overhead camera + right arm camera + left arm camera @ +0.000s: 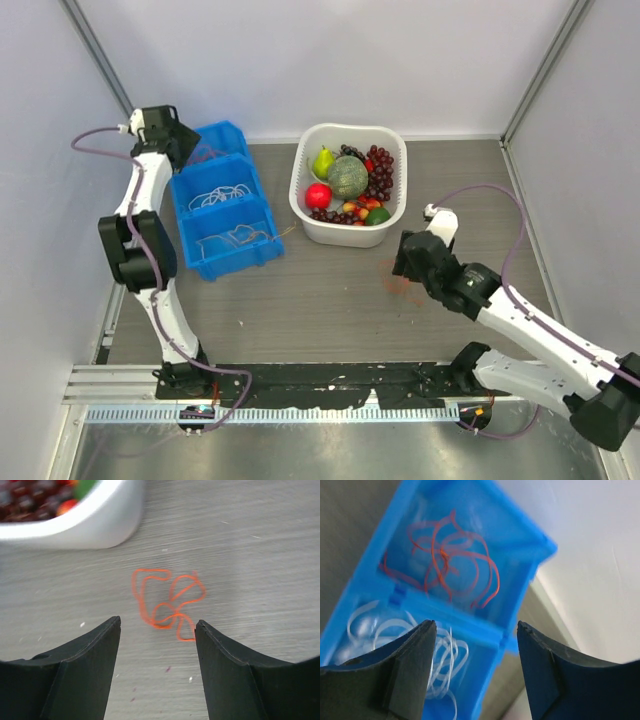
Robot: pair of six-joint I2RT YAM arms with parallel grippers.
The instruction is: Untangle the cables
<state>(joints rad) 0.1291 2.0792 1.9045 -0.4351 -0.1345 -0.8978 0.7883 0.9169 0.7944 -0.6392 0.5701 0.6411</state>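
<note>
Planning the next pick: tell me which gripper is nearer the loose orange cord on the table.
Right. The right gripper hangs just over the cord; the left gripper is far off, above the blue bin.

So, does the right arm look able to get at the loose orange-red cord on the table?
Probably yes: the right gripper is open just over the orange-red cord, which lies flat on the table clear of the white fruit basket, nothing covering it.

Soft, even light fills the overhead view, with glare on the metal strip (320, 455) at the near edge. The left wrist view is blurred, the blue bin (465, 625) smeared; in the right, the white bowl (95, 527) is soft, the orange-red cable (159, 625) sharper.
</note>
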